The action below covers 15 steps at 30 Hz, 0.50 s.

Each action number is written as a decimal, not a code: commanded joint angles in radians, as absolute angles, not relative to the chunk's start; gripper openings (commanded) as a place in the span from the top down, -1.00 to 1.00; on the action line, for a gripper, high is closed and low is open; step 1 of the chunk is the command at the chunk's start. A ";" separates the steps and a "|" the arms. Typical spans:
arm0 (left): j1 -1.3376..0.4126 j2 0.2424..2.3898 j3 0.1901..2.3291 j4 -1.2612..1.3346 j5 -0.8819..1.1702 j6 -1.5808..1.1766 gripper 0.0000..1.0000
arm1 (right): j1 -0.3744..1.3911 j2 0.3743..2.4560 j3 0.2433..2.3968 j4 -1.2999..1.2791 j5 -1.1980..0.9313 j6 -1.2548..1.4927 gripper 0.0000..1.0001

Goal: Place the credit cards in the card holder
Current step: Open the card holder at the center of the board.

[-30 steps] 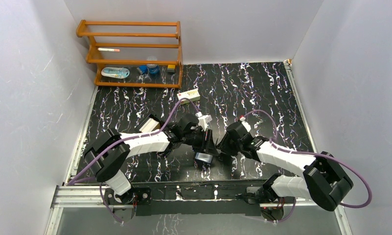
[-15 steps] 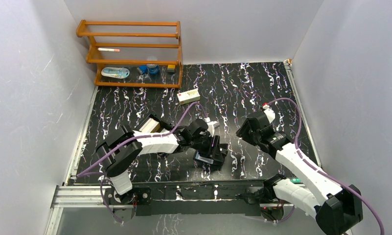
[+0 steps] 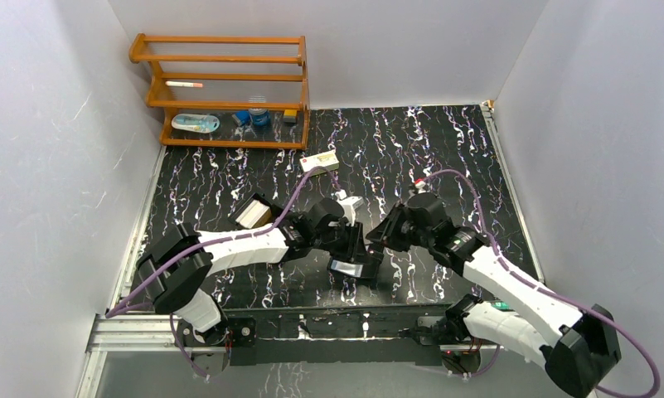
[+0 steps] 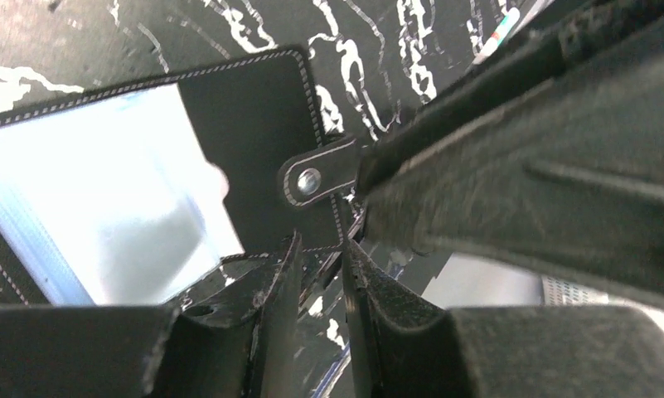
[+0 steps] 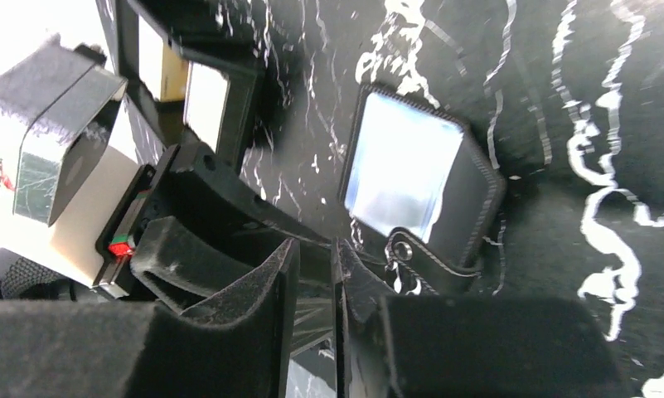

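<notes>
Card holder (image 3: 351,268) open; long axis L-R

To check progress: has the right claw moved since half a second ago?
Yes. The right claw moved left, nearer the line below the cream carton, toward the card holder.

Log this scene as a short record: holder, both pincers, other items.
card holder: open on the table, glossy sleeves up
snap tab: sticking out from the holder's side
left pincer: jaws nearly together at the holder's edge; grip unclear
right pincer: jaws narrow, next to the snap tab; grip unclear
other items: wooden rack, cream carton
</notes>
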<state>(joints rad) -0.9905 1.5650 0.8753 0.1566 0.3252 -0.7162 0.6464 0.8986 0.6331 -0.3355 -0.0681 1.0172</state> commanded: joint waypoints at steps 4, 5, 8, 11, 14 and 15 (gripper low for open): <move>-0.995 1.496 0.846 0.078 0.261 -0.701 0.50 | 0.712 0.994 0.610 -0.299 0.032 1.064 0.49; -0.995 1.477 0.848 0.030 0.226 -0.697 0.48 | 0.713 0.997 0.578 -0.290 0.050 1.051 0.50; -0.995 1.441 0.851 -0.109 0.104 -0.696 0.39 | 0.711 1.017 0.523 -0.288 0.085 1.037 0.53; -0.993 1.436 0.858 -0.194 0.025 -0.704 0.33 | 0.711 1.038 0.481 -0.317 0.130 1.027 0.55; -0.993 1.447 0.862 -0.202 -0.001 -0.704 0.26 | 0.712 1.041 0.448 -0.312 0.147 1.021 0.55; -0.993 1.456 0.868 -0.194 0.000 -0.702 0.25 | 0.712 1.040 0.444 -0.313 0.149 1.021 0.56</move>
<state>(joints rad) -0.9905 1.4605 0.8482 -0.1143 0.0872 -0.7105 0.7097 1.0439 0.4599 -0.3187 0.0864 1.0397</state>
